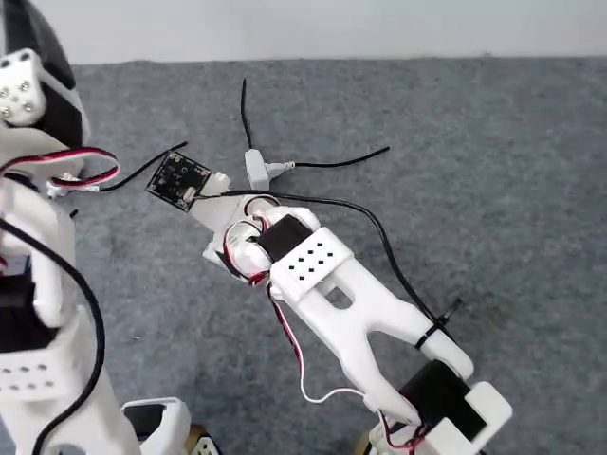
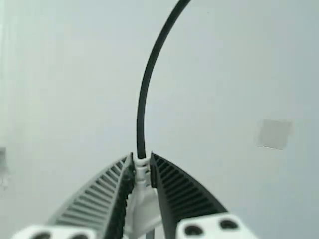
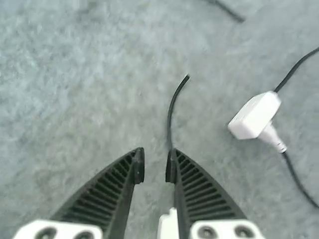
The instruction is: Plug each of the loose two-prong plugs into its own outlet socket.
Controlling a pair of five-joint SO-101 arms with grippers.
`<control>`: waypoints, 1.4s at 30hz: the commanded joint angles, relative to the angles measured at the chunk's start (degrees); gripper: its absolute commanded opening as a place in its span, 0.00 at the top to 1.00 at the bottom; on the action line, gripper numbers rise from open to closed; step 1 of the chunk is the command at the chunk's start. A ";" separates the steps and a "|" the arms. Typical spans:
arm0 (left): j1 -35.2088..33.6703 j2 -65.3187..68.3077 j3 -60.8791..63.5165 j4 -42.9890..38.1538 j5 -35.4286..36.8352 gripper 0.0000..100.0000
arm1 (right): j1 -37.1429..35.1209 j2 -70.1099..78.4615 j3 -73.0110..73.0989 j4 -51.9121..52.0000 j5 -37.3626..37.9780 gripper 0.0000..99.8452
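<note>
The small white moulded plug (image 2: pixel 142 194) is up off the desk, clenched in the left hand (image 2: pixel 141 158). The ribbed black fingers press on both its sides. Its thin black cord (image 2: pixel 149 84) springs out past the fingertips and arcs away against a pale plain backdrop (image 2: pixel 239 64). The prongs are hidden from me. It looks like a light, slim piece of hard plastic, with a cord stiff enough to hold its own curve.

Down on the grey felt-like desk (image 1: pixel 493 142) lies a chunky white plastic block (image 1: pixel 256 169) with a tapered neck and a black lead (image 1: pixel 332 163) trailing off it. Another black wire (image 1: pixel 245 114) reaches away from its blunt end. That block is a plug and a socket, the two joined.

Near it sits the right hand (image 3: pixel 155 164), low over the desk, fingers parted a little and released. A loose black wire end (image 3: pixel 172 109) runs up through the gap along one finger's inner edge, not pinched as far as I can see.

To my eye the job is partly done: one plug is lifted and in no socket, and another on the desk is mated. The held plug has yet to be carried to a socket, lined up and pushed home, but another is already in its socket.
</note>
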 commanded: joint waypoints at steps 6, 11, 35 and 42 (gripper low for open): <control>7.65 -1.32 -8.40 -1.93 -5.54 0.99 | 3.12 -9.10 -2.90 -12.00 0.44 0.91; 9.76 -1.32 -12.79 -1.85 -5.63 0.99 | 2.68 -22.99 -3.34 -24.04 -4.22 0.92; 43.60 -1.32 -28.18 10.37 -5.36 0.99 | 6.90 -67.91 12.22 -41.10 -56.97 0.91; 49.23 -1.32 -29.58 12.92 -5.45 0.99 | 6.81 -70.29 14.51 -40.57 -57.05 0.92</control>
